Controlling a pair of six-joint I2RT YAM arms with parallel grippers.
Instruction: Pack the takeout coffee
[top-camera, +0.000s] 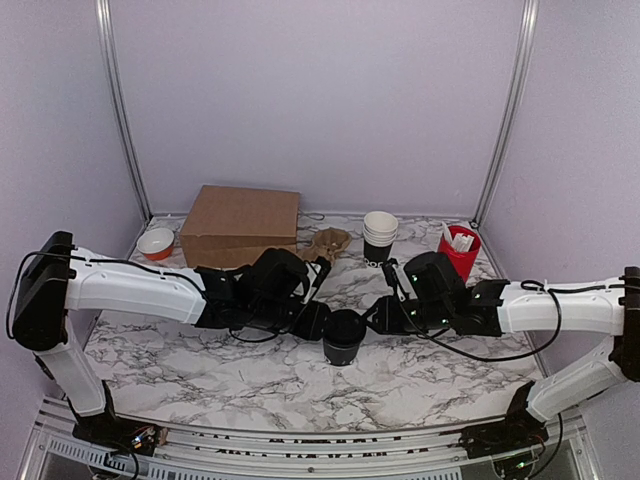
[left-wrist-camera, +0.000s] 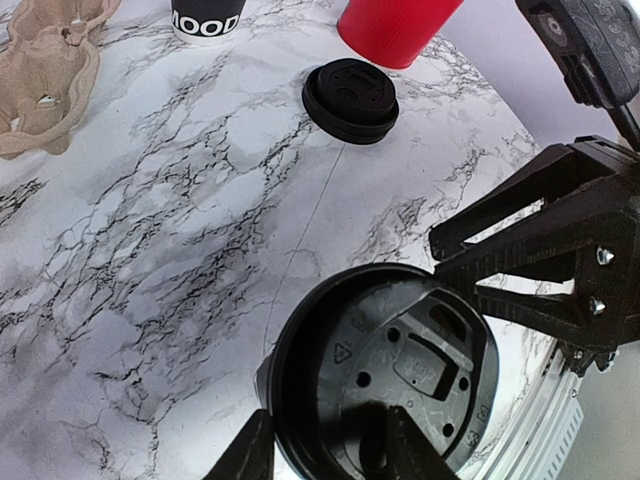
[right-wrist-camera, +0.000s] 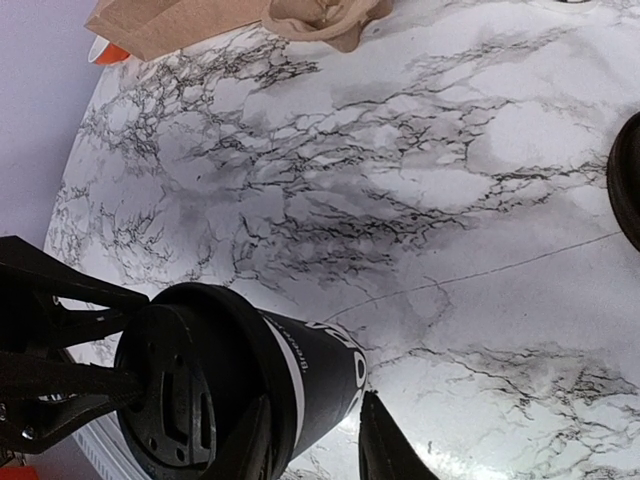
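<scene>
The black paper cup (top-camera: 344, 345) with white print stands at the table's middle, its black lid (top-camera: 345, 323) on top. In the left wrist view my left gripper (left-wrist-camera: 330, 440) pinches the lid (left-wrist-camera: 400, 370) at its near rim, one finger outside and one on top. In the right wrist view my right gripper (right-wrist-camera: 315, 440) is part open at the cup's lidded rim. In the top view the left gripper (top-camera: 318, 322) and the right gripper (top-camera: 376, 318) meet at the cup from either side. The cup's inside is hidden.
Spare black lids (left-wrist-camera: 350, 98) lie on the marble beside the red tub (top-camera: 459, 250). A stack of white-rimmed cups (top-camera: 380, 236), a pulp cup carrier (top-camera: 326, 242), a cardboard box (top-camera: 240, 225) and a small bowl (top-camera: 155, 243) stand along the back.
</scene>
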